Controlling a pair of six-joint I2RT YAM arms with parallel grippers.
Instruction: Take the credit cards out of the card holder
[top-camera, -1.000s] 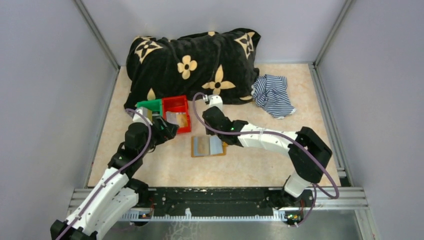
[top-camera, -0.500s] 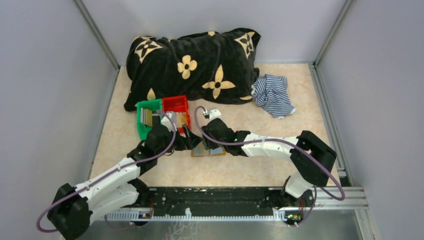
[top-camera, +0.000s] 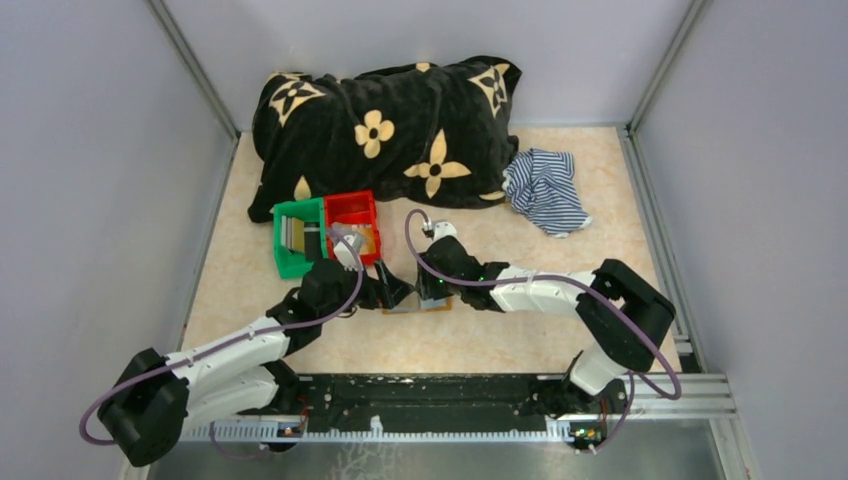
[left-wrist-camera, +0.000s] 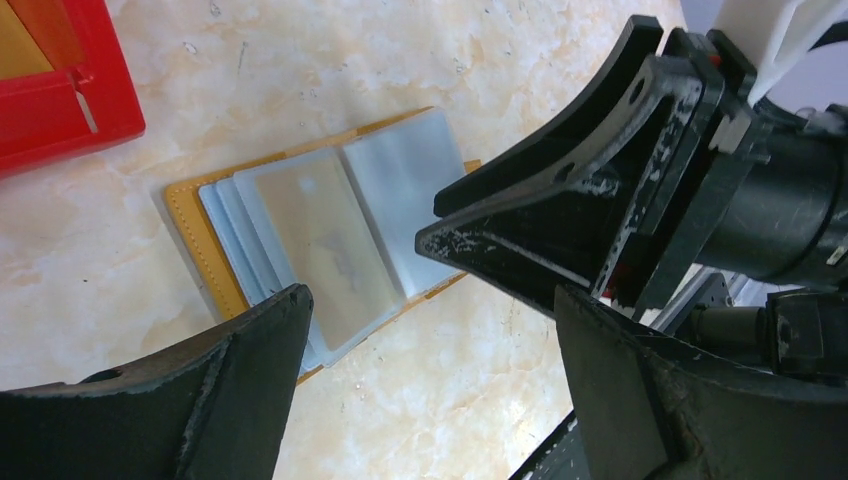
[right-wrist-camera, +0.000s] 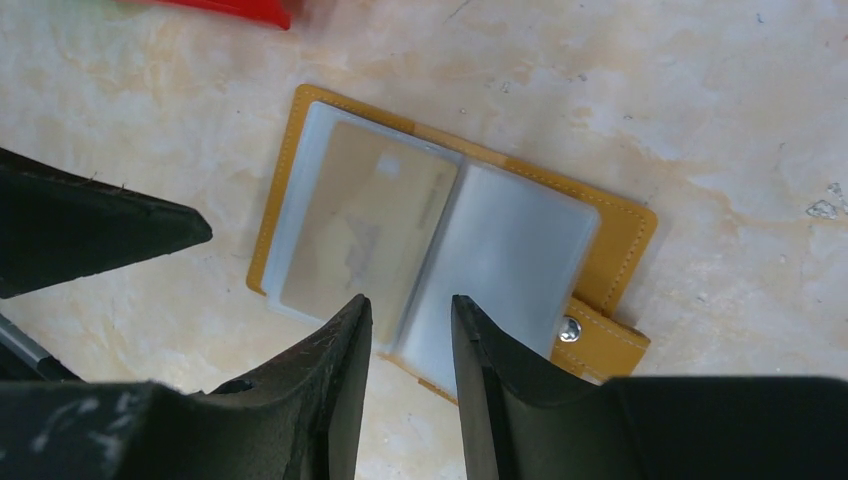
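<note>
Tan-orange bifold card holder (right-wrist-camera: 450, 240) lies open mid-surface, toward the near edge. Its greyish credit card (right-wrist-camera: 360, 225) looks thin, stiff and slippery inside the clear sleeve, so it likely needs an edge pinch. The left pincer (left-wrist-camera: 425, 310) gapes wide and the right pincer (right-wrist-camera: 408, 305) is narrowly parted; both are empty.

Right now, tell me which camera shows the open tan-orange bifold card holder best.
Right wrist: the tan-orange card holder lies open, nearly whole, snap tab included. Left wrist hides one end; top external shows only a small sliver.

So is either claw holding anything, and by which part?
Nothing seems held. The left gripper gapes wide above the wallet; the right gripper, narrowly parted, looks empty too.
</note>
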